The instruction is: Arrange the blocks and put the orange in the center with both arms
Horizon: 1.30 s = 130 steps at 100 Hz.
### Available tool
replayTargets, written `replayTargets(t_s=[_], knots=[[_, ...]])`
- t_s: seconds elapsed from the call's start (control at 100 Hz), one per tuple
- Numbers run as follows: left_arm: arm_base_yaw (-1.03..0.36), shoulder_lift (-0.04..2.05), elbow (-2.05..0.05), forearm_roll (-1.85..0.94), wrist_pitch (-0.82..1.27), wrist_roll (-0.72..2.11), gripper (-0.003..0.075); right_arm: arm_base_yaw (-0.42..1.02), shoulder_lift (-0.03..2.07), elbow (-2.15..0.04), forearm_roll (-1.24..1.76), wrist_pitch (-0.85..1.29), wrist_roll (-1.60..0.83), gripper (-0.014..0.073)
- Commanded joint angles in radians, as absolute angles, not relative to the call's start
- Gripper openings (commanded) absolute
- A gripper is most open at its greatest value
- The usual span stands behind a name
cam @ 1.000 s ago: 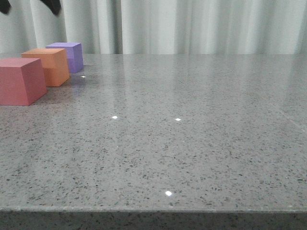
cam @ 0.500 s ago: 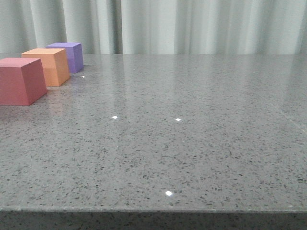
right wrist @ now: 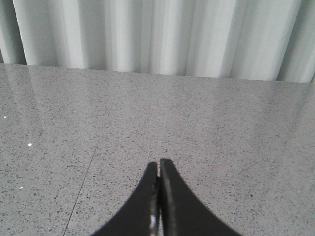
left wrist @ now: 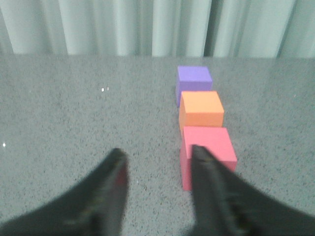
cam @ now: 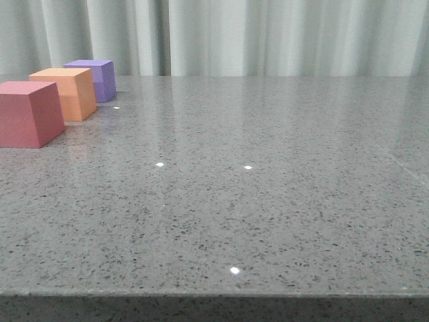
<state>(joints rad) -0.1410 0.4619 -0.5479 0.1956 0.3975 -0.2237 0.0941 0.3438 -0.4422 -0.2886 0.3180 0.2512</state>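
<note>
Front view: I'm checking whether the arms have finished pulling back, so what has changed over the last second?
The dark arm parts at the top left a second ago have left the front view. The red-pink cube, orange cube and purple cube kept their row on the table. Now the left gripper is open and empty, the right gripper shut.

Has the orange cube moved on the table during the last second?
No. In the front view the orange cube sits between the red-pink cube and purple cube, as before.
</note>
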Motion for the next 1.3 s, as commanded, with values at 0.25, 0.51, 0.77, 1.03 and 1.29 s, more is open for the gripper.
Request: replayTargets(t_s=[0.25,0.51,0.77,1.03,1.29], knots=[[-0.143,0.455,-0.573,0.200,0.309,-0.227,-0.0020,0.091,0.348,-0.468,-0.308,0.239,0.254,-0.0068],[-0.143,0.455,-0.573,0.200,0.309,-0.227,-0.0020,0.091,0.348,-0.468,-0.308,0.239,0.254,-0.0068],[-0.143,0.455,-0.561,0.198,0.298,-0.227,-0.0020,0.091,0.348,-0.468,-0.308,0.239,0.254,-0.0068],[-0.118,0.391,-0.422,0.162,-0.006,-0.227,-0.0020,0.091,0.348,-0.468,-0.308,0.239,0.254,-0.0068],[-0.025,0.208,-0.192,0.143,-0.043,-0.227,-0.0020,0.091,0.348,-0.468,-0.308,0.239,0.254,-0.0068]])
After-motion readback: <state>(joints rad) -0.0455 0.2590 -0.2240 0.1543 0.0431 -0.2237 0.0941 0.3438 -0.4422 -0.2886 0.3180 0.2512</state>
